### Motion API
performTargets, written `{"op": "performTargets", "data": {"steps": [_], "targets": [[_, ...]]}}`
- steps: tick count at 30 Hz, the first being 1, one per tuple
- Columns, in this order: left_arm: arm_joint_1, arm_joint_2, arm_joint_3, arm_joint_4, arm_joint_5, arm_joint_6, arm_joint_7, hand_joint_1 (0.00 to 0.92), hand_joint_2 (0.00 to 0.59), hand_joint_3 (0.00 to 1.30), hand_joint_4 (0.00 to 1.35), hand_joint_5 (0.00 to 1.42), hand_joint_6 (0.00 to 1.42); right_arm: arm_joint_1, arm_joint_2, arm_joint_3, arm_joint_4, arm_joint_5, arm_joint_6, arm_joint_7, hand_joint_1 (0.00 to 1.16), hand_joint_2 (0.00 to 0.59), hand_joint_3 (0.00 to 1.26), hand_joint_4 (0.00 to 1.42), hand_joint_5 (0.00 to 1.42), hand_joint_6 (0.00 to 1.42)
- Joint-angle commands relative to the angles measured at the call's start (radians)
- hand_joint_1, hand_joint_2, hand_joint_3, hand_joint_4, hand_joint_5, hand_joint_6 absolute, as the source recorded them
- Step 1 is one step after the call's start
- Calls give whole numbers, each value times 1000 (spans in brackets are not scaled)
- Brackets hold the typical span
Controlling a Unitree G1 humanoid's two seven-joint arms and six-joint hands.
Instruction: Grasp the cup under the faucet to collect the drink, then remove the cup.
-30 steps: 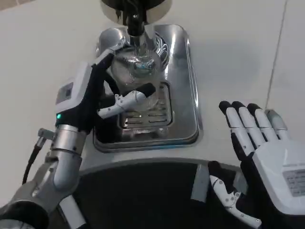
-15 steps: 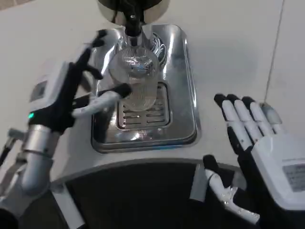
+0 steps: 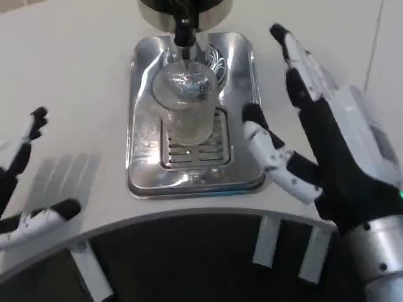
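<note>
Standing under the faucet (image 3: 184, 31), a clear cup (image 3: 187, 104) rests on the drip tray (image 3: 242, 126). Right hand (image 3: 327, 135) hovers beside it, fingers spread, apparently not touching. Left hand (image 3: 22, 182) released, well apart.

we've got the cup (image 3: 187, 107) standing on the drip tray (image 3: 146, 170), right under the faucet (image 3: 184, 28) behind it; our right hand (image 3: 315, 132) sits just right of the tray, our left hand (image 3: 25, 182) well off to the left above the table (image 3: 69, 75)
</note>
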State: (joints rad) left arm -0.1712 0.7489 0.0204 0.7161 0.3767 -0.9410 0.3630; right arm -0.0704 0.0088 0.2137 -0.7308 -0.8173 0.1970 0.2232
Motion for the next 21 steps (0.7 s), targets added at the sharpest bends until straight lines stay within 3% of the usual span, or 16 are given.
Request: {"op": "performTargets", "data": {"steps": [1, 6, 10, 21], "targets": [[117, -4, 47, -120, -18, 10, -33, 0, 0, 0, 0, 75, 83, -89, 88, 65, -53, 1, 104, 50, 295, 547, 0, 0, 0, 0], [187, -33, 90, -201, -28, 22, -48, 0, 0, 0, 0, 42, 58, -156, 142, 113, -66, 59, 208, 55, 303, 548, 0, 0, 0, 0], [214, -53, 129, -256, -18, 28, -44, 0, 1, 0, 0, 19, 33, -207, 129, 127, -56, 125, 241, 25, 309, 551, 0, 0, 0, 0], [248, -76, 176, -314, -19, 34, -76, 0, 9, 0, 0, 3, 14, -302, 76, 41, 84, 334, 194, -38, 324, 550, 0, 0, 0, 0]]}}
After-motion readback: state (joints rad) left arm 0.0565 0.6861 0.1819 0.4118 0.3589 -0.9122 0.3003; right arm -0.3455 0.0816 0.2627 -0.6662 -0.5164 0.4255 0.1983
